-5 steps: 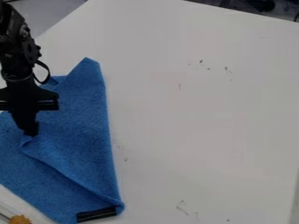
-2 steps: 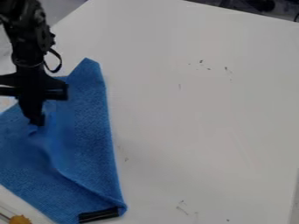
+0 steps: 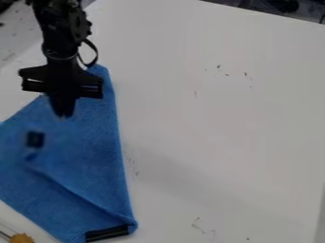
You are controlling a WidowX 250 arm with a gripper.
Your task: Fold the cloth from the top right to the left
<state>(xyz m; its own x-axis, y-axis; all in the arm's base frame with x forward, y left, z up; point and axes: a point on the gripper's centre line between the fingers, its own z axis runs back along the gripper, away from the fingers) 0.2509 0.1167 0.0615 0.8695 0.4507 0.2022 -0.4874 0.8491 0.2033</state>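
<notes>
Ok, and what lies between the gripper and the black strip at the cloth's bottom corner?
In the camera view, the blue cloth spans the stretch from gripper to black strip, with a fold edge crossing it.

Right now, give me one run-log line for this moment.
gripper over blue cloth | diagonal flap edge on cloth | black strip at bottom corner

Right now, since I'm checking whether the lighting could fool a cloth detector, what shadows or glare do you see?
In the camera view, light on the white table looks soft, without hard glare; a faint, soft-edged shadow slants across it, right of the blue cloth; the black gripper is so dark that little shading shows on it.
</notes>
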